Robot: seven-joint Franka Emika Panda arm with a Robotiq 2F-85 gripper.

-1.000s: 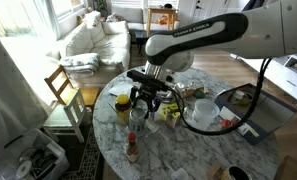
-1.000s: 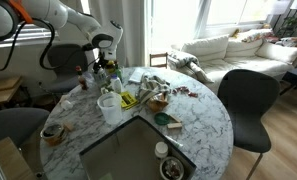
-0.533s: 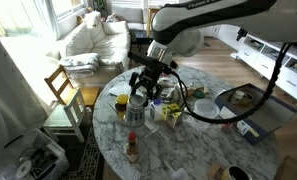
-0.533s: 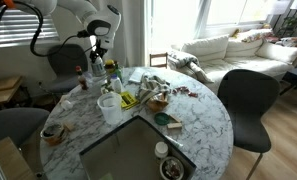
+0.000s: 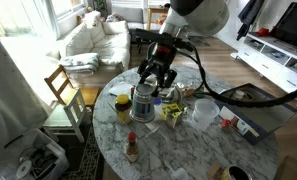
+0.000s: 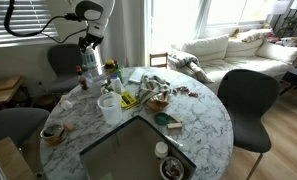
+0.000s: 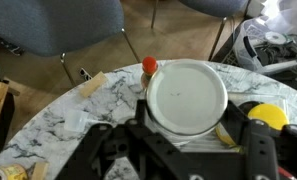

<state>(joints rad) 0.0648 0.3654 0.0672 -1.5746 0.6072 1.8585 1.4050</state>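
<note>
wrist view shows the gripper (image 7: pixel 186 135) clamped around a white-lidded jar (image 7: pixel 188 95), lifted above the marble table (image 7: pixel 78 110)

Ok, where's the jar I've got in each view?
In an exterior view: jar left of centre, under the gripper.
In an exterior view: jar upper left, above the table edge.
Wrist view: its white lid fills the middle.
Shared landmark: the marble table.

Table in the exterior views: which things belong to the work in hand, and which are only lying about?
In hand: the grey canister, with the jaws closed on it.
Lying about: yellow jar, red-capped bottle, white cup, all on the marble table.
</note>
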